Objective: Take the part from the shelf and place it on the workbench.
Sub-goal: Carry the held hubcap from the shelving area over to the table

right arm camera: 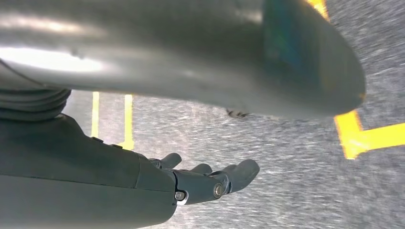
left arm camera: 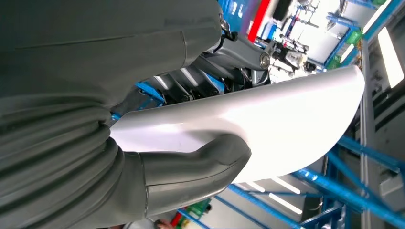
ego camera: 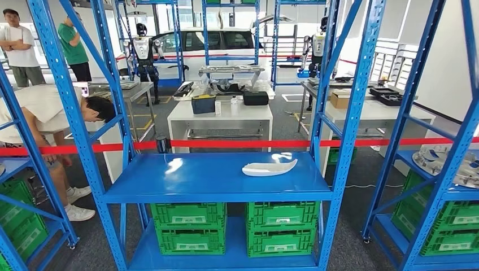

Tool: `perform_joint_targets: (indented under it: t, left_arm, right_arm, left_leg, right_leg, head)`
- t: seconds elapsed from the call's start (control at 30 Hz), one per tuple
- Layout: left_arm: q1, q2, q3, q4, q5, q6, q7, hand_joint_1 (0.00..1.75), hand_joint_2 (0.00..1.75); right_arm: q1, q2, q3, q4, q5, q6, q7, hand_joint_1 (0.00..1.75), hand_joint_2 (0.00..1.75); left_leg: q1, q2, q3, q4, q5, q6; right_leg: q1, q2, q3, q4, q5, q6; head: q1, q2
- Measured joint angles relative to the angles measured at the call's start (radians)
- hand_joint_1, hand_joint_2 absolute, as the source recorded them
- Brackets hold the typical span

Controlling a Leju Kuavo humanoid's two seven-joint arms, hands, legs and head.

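A: So, where is the part?

B: In the left wrist view, a smooth, glossy white part [left arm camera: 267, 114] sits in the left hand [left arm camera: 157, 157]. The thick grey thumb lies across one face; the darker fingers [left arm camera: 200, 83] press the other, so it is clamped between them. In the head view, another white curved part [ego camera: 269, 167] lies on the blue shelf [ego camera: 186, 180].

A: How would it handle?

B: It looks like a thin, stiff shell, probably light and slippery. I'd judge a hold across the wide middle safer than one at the tapered end.

A: And the right hand [right arm camera: 205, 179]?

B: It hangs over grey floor [right arm camera: 286, 167] with yellow lines, fingers loosely extended, holding nothing.
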Motion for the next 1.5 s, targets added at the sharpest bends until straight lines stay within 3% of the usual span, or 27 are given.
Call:
perform_joint_targets:
  t: [0.07,0.1,0.17,0.23,0.3,0.33,0.4,0.47,0.53,0.6,0.67,0.73,0.77,0.8,0.83,0.9,0.97,1.0,1.07,1.1,1.17,1.23,1.3,1.33,1.4,1.47,1.5]
  left_arm:
    - [-0.001,-0.005,0.0,0.0,-0.006,0.001,0.001,1.75,1.75]
    - [-0.002,-0.006,0.0,0.003,-0.003,0.001,0.003,1.75,1.75]
    - [-0.008,-0.006,0.0,0.013,0.007,-0.003,0.006,1.75,1.75]
    - [-0.019,-0.006,0.0,0.029,0.019,-0.011,0.011,1.75,1.75]
    - [-0.034,-0.006,-0.001,0.05,0.028,-0.018,0.018,1.75,1.75]
    - [-0.044,-0.006,-0.002,0.062,0.034,-0.021,0.021,1.75,1.75]
    - [-0.068,-0.006,-0.004,0.083,0.043,-0.024,0.028,1.75,1.75]
    - [-0.095,-0.006,-0.008,0.099,0.054,-0.028,0.041,1.75,1.75]
    - [-0.128,-0.006,-0.019,0.125,0.07,-0.035,0.068,1.75,1.75]
    - [-0.163,-0.009,-0.036,0.158,0.077,-0.038,0.093,1.75,1.75]
    - [-0.191,-0.014,-0.05,0.18,0.071,-0.035,0.099,1.75,1.75]
    - [-0.211,-0.016,-0.055,0.196,0.065,-0.033,0.097,1.75,1.75]
    - [-0.217,-0.016,-0.056,0.204,0.064,-0.032,0.095,1.75,1.75]
    - [-0.221,-0.016,-0.056,0.211,0.063,-0.032,0.094,1.75,1.75]
    - [-0.223,-0.016,-0.056,0.216,0.063,-0.032,0.093,1.75,1.75]
    - [-0.228,-0.016,-0.057,0.225,0.063,-0.032,0.092,1.75,1.75]
    - [-0.233,-0.015,-0.057,0.23,0.063,-0.032,0.091,1.75,1.75]
    - [-0.235,-0.015,-0.058,0.232,0.063,-0.032,0.09,1.75,1.75]
    - [-0.238,-0.015,-0.06,0.236,0.064,-0.032,0.089,1.75,1.75]
    - [-0.238,-0.014,-0.06,0.237,0.065,-0.029,0.087,1.75,1.75]
    - [-0.236,-0.01,-0.06,0.239,0.072,-0.021,0.082,1.75,1.75]
    - [-0.224,-0.005,-0.053,0.233,0.079,-0.012,0.077,1.75,1.75]
    - [-0.201,-0.003,-0.04,0.217,0.083,-0.008,0.074,1.75,1.75]
    - [-0.189,-0.002,-0.033,0.209,0.086,-0.007,0.075,1.75,1.75]
    - [-0.173,0.0,-0.022,0.193,0.093,-0.006,0.082,1.75,1.75]
    - [-0.167,0.0,-0.015,0.18,0.095,-0.006,0.087,1.75,1.75]
    - [-0.166,0.0,-0.013,0.174,0.095,-0.006,0.087,1.75,1.75]
  right_arm:
    - [0.0,0.003,0.0,0.0,-0.002,0.0,0.007,0.0,0.0]
    - [0.001,0.005,0.0,0.0,-0.006,0.0,0.013,0.0,0.0]
    - [0.001,0.007,-0.003,0.0,-0.015,-0.002,0.03,0.0,0.0]
    - [0.001,0.008,-0.005,0.0,-0.022,-0.002,0.046,0.0,0.0]
    - [0.001,0.009,-0.009,0.0,-0.032,-0.002,0.054,0.0,0.0]
    - [0.001,0.01,-0.014,0.0,-0.04,-0.002,0.054,0.0,0.0]
    - [0.002,0.013,-0.025,0.0,-0.054,-0.002,0.052,0.0,0.0]
    - [0.001,0.016,-0.037,0.0,-0.068,-0.002,0.045,0.0,0.0]
    - [0.001,0.021,-0.053,0.0,-0.088,-0.002,0.042,0.0,0.0]
    - [0.002,0.029,-0.071,0.0,-0.105,-0.002,0.042,0.0,0.0]
    - [0.004,0.039,-0.083,0.0,-0.114,-0.001,0.04,0.0,0.0]
    - [0.004,0.047,-0.093,0.0,-0.117,-0.001,0.036,0.0,0.0]
    - [0.004,0.05,-0.096,0.0,-0.117,-0.001,0.034,0.0,0.0]
    - [0.004,0.051,-0.099,0.0,-0.118,-0.001,0.032,0.0,0.0]
    - [0.004,0.052,-0.101,0.0,-0.118,-0.001,0.031,0.0,0.0]
    - [0.003,0.052,-0.104,0.0,-0.119,-0.002,0.028,0.0,0.0]
    - [0.002,0.053,-0.105,0.0,-0.119,-0.001,0.027,0.0,0.0]
    - [0.001,0.053,-0.106,0.0,-0.119,-0.001,0.027,0.0,0.0]
    - [0.002,0.055,-0.108,0.0,-0.118,0.0,0.028,0.0,0.0]
    - [0.002,0.057,-0.109,0.0,-0.115,-0.001,0.028,0.0,0.0]
    - [0.003,0.06,-0.11,0.0,-0.101,-0.002,0.032,0.0,0.0]
    - [0.003,0.06,-0.109,0.0,-0.082,-0.002,0.04,0.0,0.0]
    - [0.003,0.06,-0.105,0.0,-0.073,-0.002,0.044,0.0,0.0]
    - [0.003,0.06,-0.103,0.0,-0.071,-0.002,0.046,0.0,0.0]
    - [0.003,0.06,-0.101,0.0,-0.068,-0.002,0.047,0.0,0.0]
    - [0.002,0.06,-0.099,0.0,-0.065,-0.002,0.043,0.0,0.0]
    - [0.001,0.06,-0.097,0.0,-0.063,-0.002,0.039,0.0,0.0]
  left_leg:
    - [0.003,0.0,-0.003,-0.002,0.012,-0.012]
    - [0.004,-0.001,-0.009,0.007,-0.004,-0.018]
    - [0.008,-0.005,-0.029,0.077,-0.094,-0.027]
    - [0.011,-0.005,-0.047,0.198,-0.188,-0.035]
    - [0.012,-0.005,-0.038,0.274,-0.186,-0.038]
    - [0.012,-0.005,-0.013,0.266,-0.158,-0.037]
    - [0.011,-0.006,0.085,0.157,-0.124,-0.031]
    - [0.006,-0.009,0.184,0.011,-0.151,-0.02]
    - [-0.002,-0.011,0.208,-0.05,-0.167,-0.005]
    - [-0.003,-0.007,0.188,-0.05,-0.147,0.014]
    - [-0.001,-0.002,0.163,-0.051,-0.121,0.03]
    - [-0.002,0.001,0.132,-0.05,-0.094,0.035]
    - [-0.003,0.002,0.114,-0.047,-0.08,0.034]
    - [-0.003,0.003,0.096,-0.044,-0.067,0.033]
    - [-0.003,0.004,0.077,-0.039,-0.055,0.032]
    - [-0.002,0.004,0.04,-0.026,-0.035,0.026]
    - [-0.003,0.005,0.017,-0.013,-0.019,0.016]
    - [-0.003,0.005,0.013,-0.011,-0.012,0.01]
    - [-0.001,0.006,0.009,-0.013,0.003,-0.003]
    - [0.0,0.003,0.002,-0.008,-0.003,-0.009]
    - [0.003,-0.003,-0.02,0.047,-0.07,-0.02]
    - [0.007,-0.006,-0.047,0.164,-0.17,-0.029]
    - [0.01,-0.006,-0.051,0.26,-0.197,-0.034]
    - [0.011,-0.006,-0.034,0.268,-0.18,-0.035]
    - [0.013,-0.006,0.049,0.182,-0.133,-0.032]
    - [0.01,-0.007,0.154,0.033,-0.142,-0.023]
    - [0.007,-0.008,0.184,-0.019,-0.155,-0.018]
  right_leg:
    - [0.0,-0.003,-0.013,-0.006,0.014,-0.013]
    - [-0.001,-0.005,-0.022,-0.008,0.026,-0.021]
    - [-0.003,-0.01,-0.049,-0.01,0.054,-0.032]
    - [-0.002,-0.01,-0.083,-0.009,0.081,-0.035]
    - [-0.001,-0.011,-0.123,-0.004,0.11,-0.033]
    - [-0.001,-0.012,-0.143,0.0,0.123,-0.031]
    - [0.0,-0.012,-0.178,0.007,0.149,-0.025]
    - [0.001,-0.011,-0.198,0.01,0.173,-0.015]
    - [-0.002,-0.012,-0.206,0.007,0.196,-0.003]
    - [-0.009,-0.009,-0.216,0.016,0.19,0.01]
    - [-0.011,-0.003,-0.242,0.087,0.109,0.019]
    - [-0.011,0.0,-0.274,0.218,0.011,0.025]
    - [-0.011,0.001,-0.28,0.274,-0.008,0.026]
    - [-0.011,0.001,-0.274,0.304,-0.002,0.026]
    - [-0.011,0.001,-0.251,0.298,0.022,0.025]
    - [-0.01,0.001,-0.152,0.186,0.058,0.02]
    - [-0.006,0.003,-0.054,0.044,0.041,0.009]
    - [-0.003,0.003,-0.031,0.005,0.027,0.004]
    - [-0.001,0.002,-0.035,-0.007,0.034,-0.008]
    - [-0.003,0.0,-0.044,-0.009,0.044,-0.016]
    - [-0.005,-0.005,-0.068,-0.013,0.069,-0.03]
    - [-0.004,-0.007,-0.097,-0.013,0.093,-0.036]
    - [-0.003,-0.007,-0.131,-0.009,0.118,-0.035]
    - [-0.003,-0.007,-0.148,-0.006,0.13,-0.033]
    - [-0.003,-0.008,-0.18,0.001,0.152,-0.027]
    - [-0.001,-0.009,-0.202,0.007,0.171,-0.018]
    - [-0.001,-0.01,-0.207,0.008,0.181,-0.013]
  head:
    - [0.0,0.0]
    - [-0.001,0.0]
    - [-0.002,0.0]
    - [-0.003,0.0]
    - [-0.004,0.0]
    - [-0.004,0.0]
    - [-0.004,0.0]
    - [-0.003,0.0]
    - [-0.003,0.0]
    - [-0.004,0.0]
    - [-0.003,0.0]
    - [-0.001,0.0]
    - [-0.001,0.0]
    - [-0.001,0.0]
    - [-0.001,0.0]
    - [-0.001,0.0]
    - [-0.001,0.0]
    - [-0.001,0.0]
    - [-0.001,0.0]
    - [-0.001,0.0]
    - [-0.003,0.0]
    - [-0.005,0.0]
    - [-0.005,0.0]
    - [-0.006,0.0]
    - [-0.006,0.0]
    - [-0.006,0.0]
    - [-0.006,0.0]
